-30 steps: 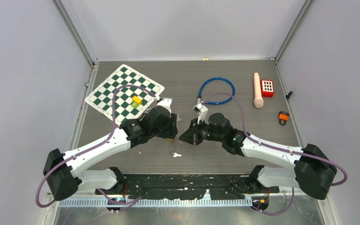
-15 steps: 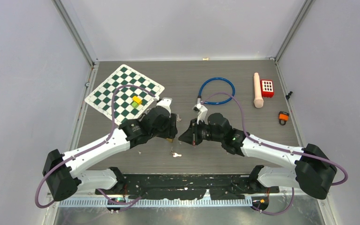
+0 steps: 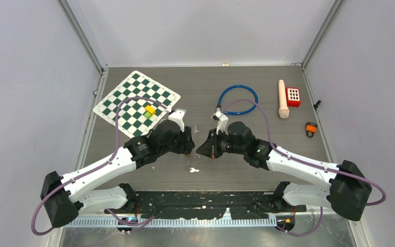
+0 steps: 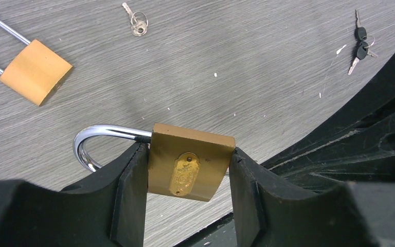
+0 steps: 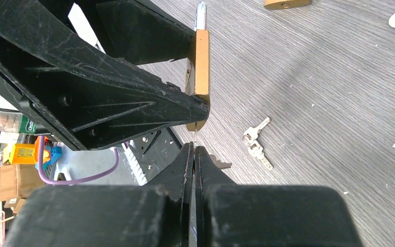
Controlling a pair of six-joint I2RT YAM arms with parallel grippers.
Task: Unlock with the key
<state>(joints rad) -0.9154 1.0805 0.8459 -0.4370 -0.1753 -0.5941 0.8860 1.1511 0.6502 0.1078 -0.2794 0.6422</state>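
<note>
My left gripper (image 4: 187, 172) is shut on a brass padlock (image 4: 191, 162), gripping its body by both sides above the table. Its chrome shackle (image 4: 90, 141) sticks out to the left. In the right wrist view the padlock (image 5: 201, 56) shows edge-on between the left fingers. My right gripper (image 5: 194, 150) is shut on a thin key (image 5: 195, 138), whose blade points up at the padlock's underside. In the top view the two grippers, left (image 3: 187, 145) and right (image 3: 204, 148), face each other at the table's middle.
A second, long-shackled padlock (image 4: 36, 72), a key ring (image 4: 136, 23) and black-headed keys (image 4: 361, 43) lie on the table. Loose keys (image 3: 192, 169) lie near the front. A chessboard (image 3: 133, 98), blue cable loop (image 3: 238, 99), beige cylinder (image 3: 283, 99), red block (image 3: 293, 96) and small orange object (image 3: 311, 128) lie farther off.
The left arm has swung a little to the left and its gripper has stayed almost in place, padlock still held. The right gripper has barely moved.
</note>
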